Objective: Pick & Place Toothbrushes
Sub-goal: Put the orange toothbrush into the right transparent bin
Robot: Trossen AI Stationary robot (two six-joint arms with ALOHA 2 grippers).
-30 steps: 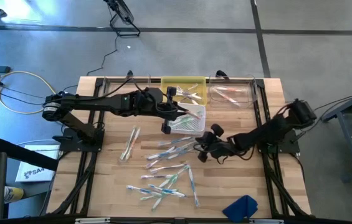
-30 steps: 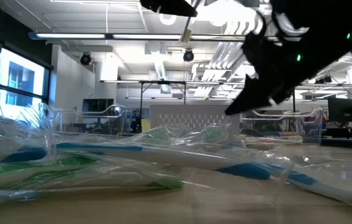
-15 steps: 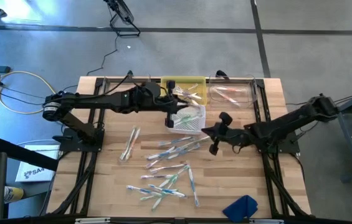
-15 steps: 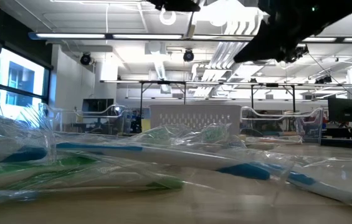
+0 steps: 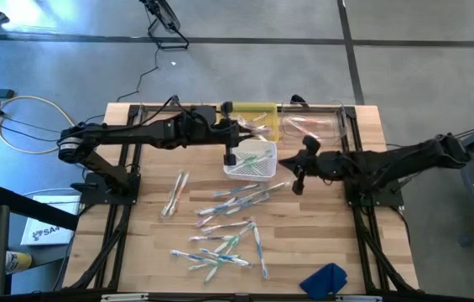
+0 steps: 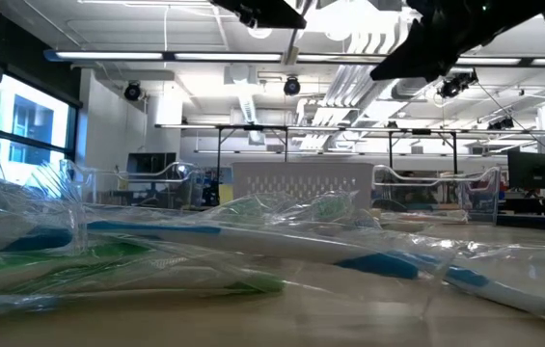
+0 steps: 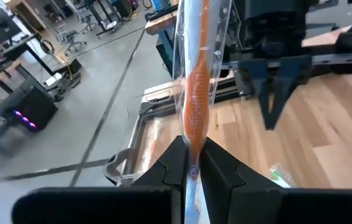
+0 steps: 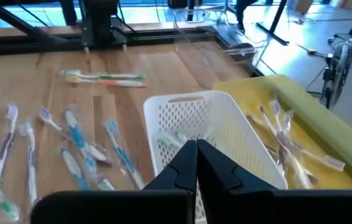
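The left gripper (image 7: 191, 163) clenched an orange wrapped toothbrush (image 7: 195, 93) above the bins, seemingly mid-carry; the next move likely called for handing it to the right gripper. The right gripper (image 5: 296, 176) hung shut and empty beside the white basket (image 5: 252, 159).

Toothbrushes (image 5: 224, 222) before three bins (image 5: 251, 159)

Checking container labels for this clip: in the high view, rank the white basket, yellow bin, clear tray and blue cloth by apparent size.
1. clear tray
2. yellow bin, partly hidden by the left arm, so close to unsure against the white basket
3. white basket
4. blue cloth, partly cut off at the frame edge
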